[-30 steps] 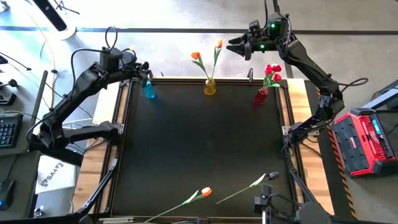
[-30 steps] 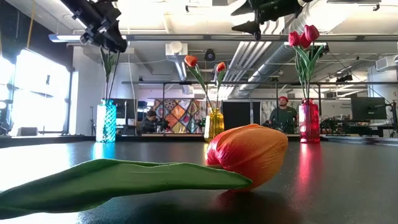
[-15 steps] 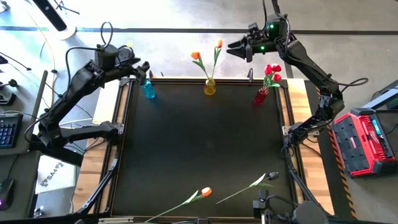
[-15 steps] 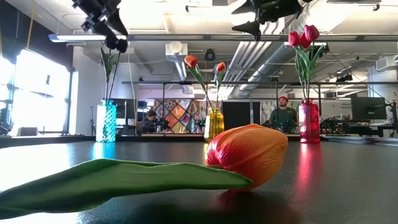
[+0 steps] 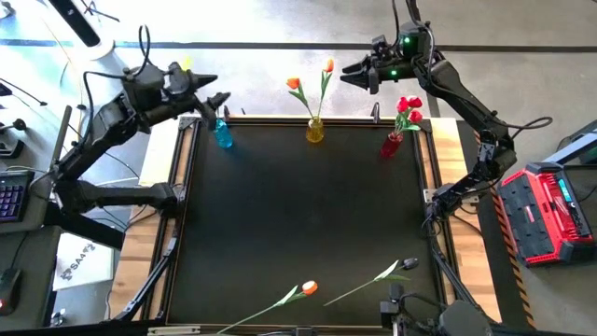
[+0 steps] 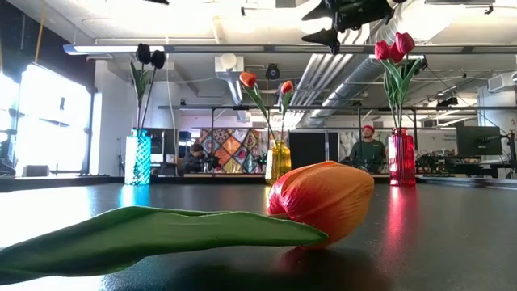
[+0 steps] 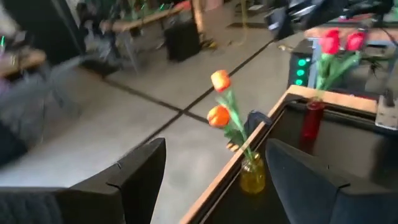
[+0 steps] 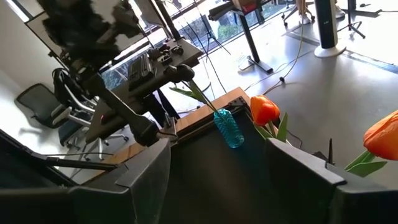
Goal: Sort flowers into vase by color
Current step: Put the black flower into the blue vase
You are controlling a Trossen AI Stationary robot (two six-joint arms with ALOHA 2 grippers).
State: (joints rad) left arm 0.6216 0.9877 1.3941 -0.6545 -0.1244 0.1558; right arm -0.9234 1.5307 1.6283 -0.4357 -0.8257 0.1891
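Note:
Three vases stand along the table's far edge. The blue vase point(image 5: 223, 136) point(image 6: 137, 158) holds black tulips point(image 6: 149, 56). The yellow vase point(image 5: 315, 131) point(image 7: 252, 175) holds two orange tulips point(image 7: 219, 81). The red vase point(image 5: 392, 143) point(image 6: 401, 158) holds red tulips point(image 6: 393, 47). An orange tulip point(image 5: 308, 288) point(image 6: 323, 198) and a dark-headed one point(image 5: 410, 265) lie flat near the near edge. My left gripper point(image 5: 213, 91) point(image 7: 216, 149) is open, up and to the left of the blue vase. My right gripper point(image 5: 351, 75) point(image 8: 217, 152) is open, high beyond the far edge, between the yellow and red vases.
The black tabletop point(image 5: 298, 215) has a raised wooden rim point(image 5: 280, 119). A red case point(image 5: 546, 210) sits off the right side, and a keyboard point(image 5: 9, 196) off the left. People point(image 6: 368, 149) are in the room behind the table.
My left gripper has risen from the black tulip heads and drawn back toward the table's left, passing out of the top of the low view. The black tulips now stand free in the blue vase.

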